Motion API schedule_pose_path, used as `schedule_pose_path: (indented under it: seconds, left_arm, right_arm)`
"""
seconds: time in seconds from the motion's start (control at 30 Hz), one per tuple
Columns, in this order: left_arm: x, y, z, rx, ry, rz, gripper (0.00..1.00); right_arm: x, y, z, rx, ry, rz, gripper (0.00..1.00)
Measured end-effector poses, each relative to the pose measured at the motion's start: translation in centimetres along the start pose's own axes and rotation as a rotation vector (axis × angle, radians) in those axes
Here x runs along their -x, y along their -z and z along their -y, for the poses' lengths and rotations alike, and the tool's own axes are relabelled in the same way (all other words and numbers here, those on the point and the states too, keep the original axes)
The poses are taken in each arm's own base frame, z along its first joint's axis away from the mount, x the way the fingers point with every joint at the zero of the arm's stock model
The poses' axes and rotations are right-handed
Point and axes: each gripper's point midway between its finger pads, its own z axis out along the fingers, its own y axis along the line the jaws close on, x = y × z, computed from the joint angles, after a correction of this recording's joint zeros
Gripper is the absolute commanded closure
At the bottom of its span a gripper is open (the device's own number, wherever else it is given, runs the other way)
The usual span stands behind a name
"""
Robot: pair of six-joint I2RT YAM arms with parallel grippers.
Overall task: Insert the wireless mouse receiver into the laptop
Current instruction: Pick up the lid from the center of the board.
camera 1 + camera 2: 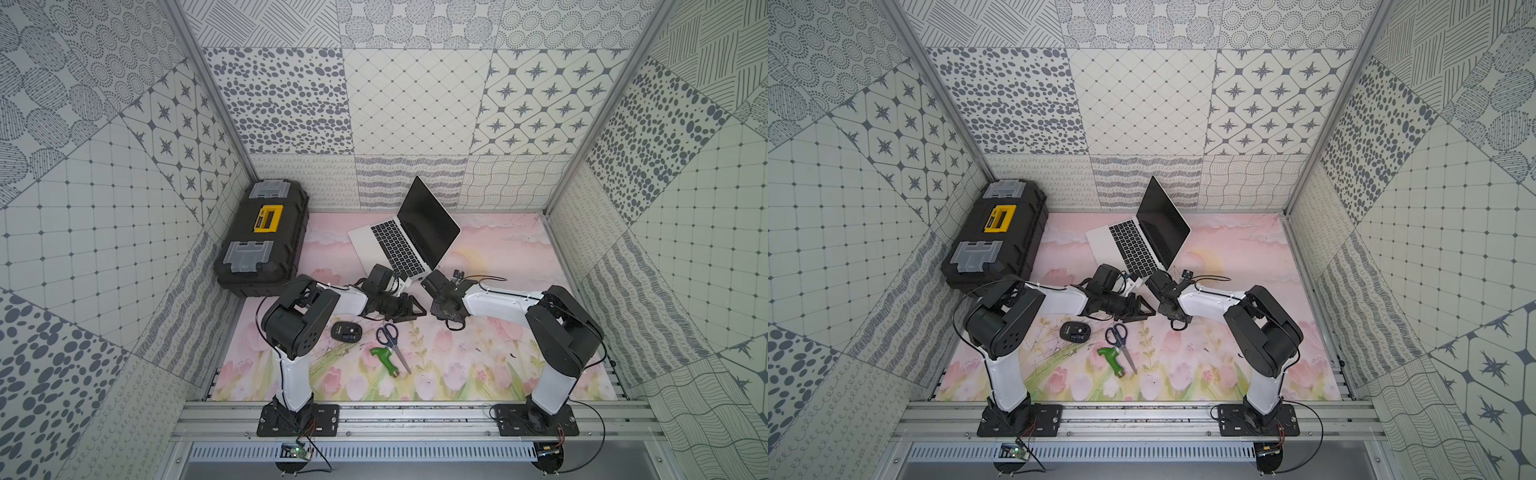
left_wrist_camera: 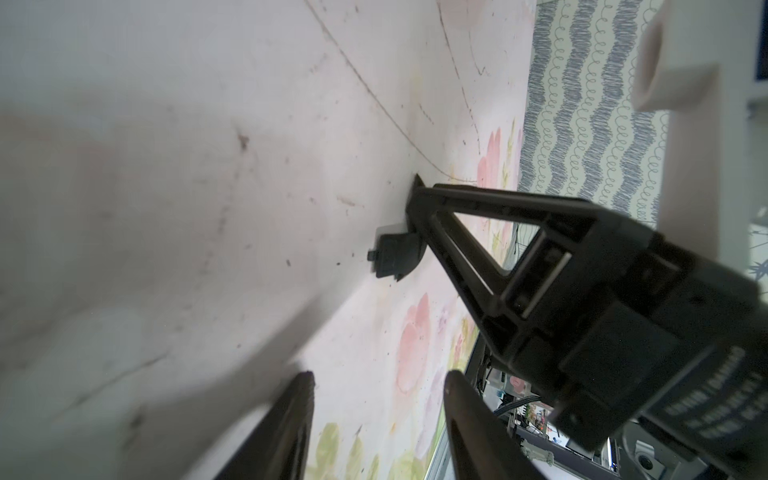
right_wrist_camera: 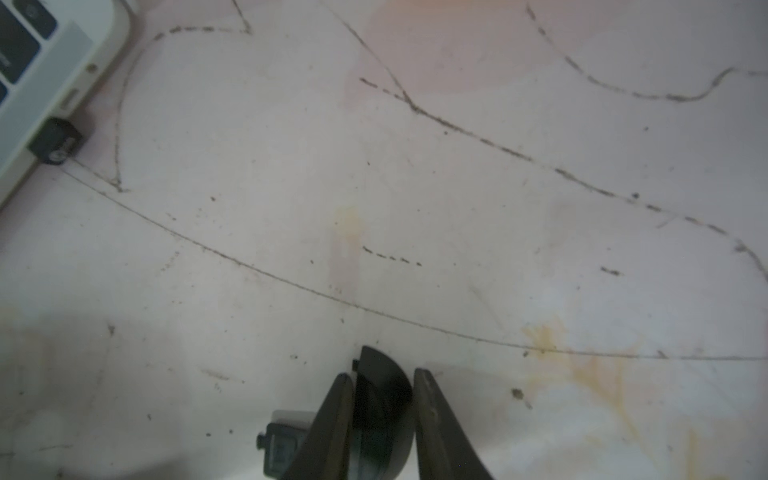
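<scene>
Patterned grey-and-white walls close in a bench covered with a pink flower print. One wireless mouse receiver, a small black block, sits against the side edge of the one laptop. The laptop stands open at the middle of the bench's back half, its screen dark. The right gripper, by the laptop's near corner, is pinched narrow on one black curved piece low over the bench. The left gripper beside it stands part open, with nothing between its fingers. One wireless mouse lies nearer the front edge, with one pair of scissors and one green tool near it. One black-and-yellow toolbox fills the back left corner.
</scene>
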Motion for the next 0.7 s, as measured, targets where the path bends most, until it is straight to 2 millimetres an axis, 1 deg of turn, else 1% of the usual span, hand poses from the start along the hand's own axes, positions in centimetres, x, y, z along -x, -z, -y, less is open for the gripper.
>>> schedule_pose_path:
  seconds: [0.07,0.13,0.23,0.33,0.43,0.63,0.7]
  left_arm:
    - [0.1,-0.6,0.3,-0.016,-0.003,-0.008,0.50]
    - [0.2,-1.3,0.6,-0.034,-0.004,-0.018,0.53]
    - [0.4,-2.1,0.8,-0.055,-0.003,-0.030,0.56]
    - [0.5,-2.7,1.1,-0.076,-0.004,-0.041,0.56]
    - [0.6,-3.3,1.4,-0.092,-0.006,-0.046,0.61]
    - [0.6,-4.4,1.3,-0.102,0.007,-0.060,0.79]
    - [0.6,-4.7,1.2,-0.098,0.015,-0.062,0.90]
  right_arm:
    - [-0.2,0.1,0.2,0.008,-0.007,0.004,0.75]
    - [-0.3,0.3,0.2,0.021,-0.019,0.012,0.76]
    - [-0.2,0.4,0.2,0.037,-0.036,0.025,0.78]
    - [-0.2,0.4,0.3,0.049,-0.048,0.033,0.78]
    - [-0.2,0.4,0.2,0.058,-0.056,0.039,0.78]
    - [-0.2,0.4,0.3,0.069,-0.068,0.048,0.78]
    - [-0.2,0.4,0.3,0.076,-0.072,0.051,0.77]
